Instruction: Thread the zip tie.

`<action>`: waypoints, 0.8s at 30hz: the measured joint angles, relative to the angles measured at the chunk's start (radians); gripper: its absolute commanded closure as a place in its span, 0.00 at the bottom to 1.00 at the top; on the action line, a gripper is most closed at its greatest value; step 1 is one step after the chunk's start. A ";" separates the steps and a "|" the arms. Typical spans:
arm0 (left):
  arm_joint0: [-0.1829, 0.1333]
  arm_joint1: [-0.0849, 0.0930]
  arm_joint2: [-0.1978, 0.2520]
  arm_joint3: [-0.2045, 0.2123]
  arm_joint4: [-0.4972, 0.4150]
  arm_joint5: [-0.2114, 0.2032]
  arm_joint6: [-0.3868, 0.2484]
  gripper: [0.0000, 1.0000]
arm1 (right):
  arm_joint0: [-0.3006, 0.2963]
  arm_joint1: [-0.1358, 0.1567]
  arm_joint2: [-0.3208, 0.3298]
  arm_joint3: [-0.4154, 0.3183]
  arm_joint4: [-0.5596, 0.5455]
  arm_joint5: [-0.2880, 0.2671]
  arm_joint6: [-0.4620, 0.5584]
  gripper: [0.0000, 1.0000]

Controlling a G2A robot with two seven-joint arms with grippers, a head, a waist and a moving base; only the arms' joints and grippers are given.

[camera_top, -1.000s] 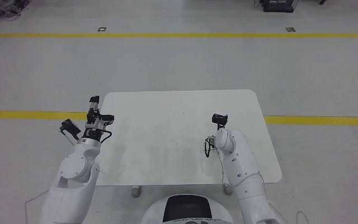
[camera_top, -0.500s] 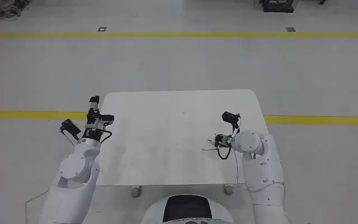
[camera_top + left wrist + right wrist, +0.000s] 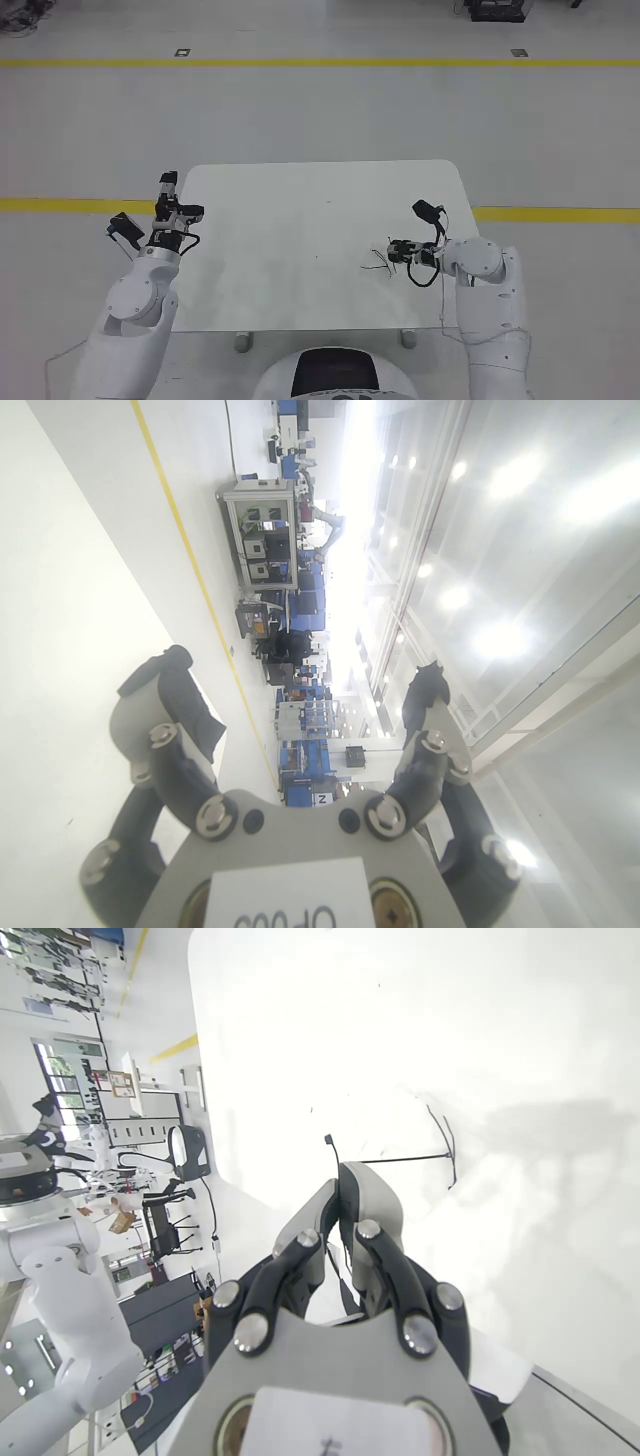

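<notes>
Here the right gripper (image 3: 339, 1173) pinches one zip tie (image 3: 332, 1153) beside three loose ties (image 3: 400, 1159).

I logged the table (image 3: 300, 200) as plain white, no pattern. The zip tie (image 3: 328, 1139) in the right gripper (image 3: 339, 1180) was black, and the loose ties (image 3: 405, 1159) on the table were black too. Right and left gripper (image 3: 300, 667) were silver-grey metal with black links and pads. The floor (image 3: 320, 110) beyond the table was pale grey with yellow stripes (image 3: 320, 63).

Little legible text, left wrist label (image 3: 287, 892) cropped
</notes>
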 measured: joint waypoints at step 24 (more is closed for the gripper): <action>0.000 0.000 0.000 0.000 0.000 0.000 0.000 0.00 | -0.155 0.158 0.007 -0.081 0.724 -0.227 0.080 1.00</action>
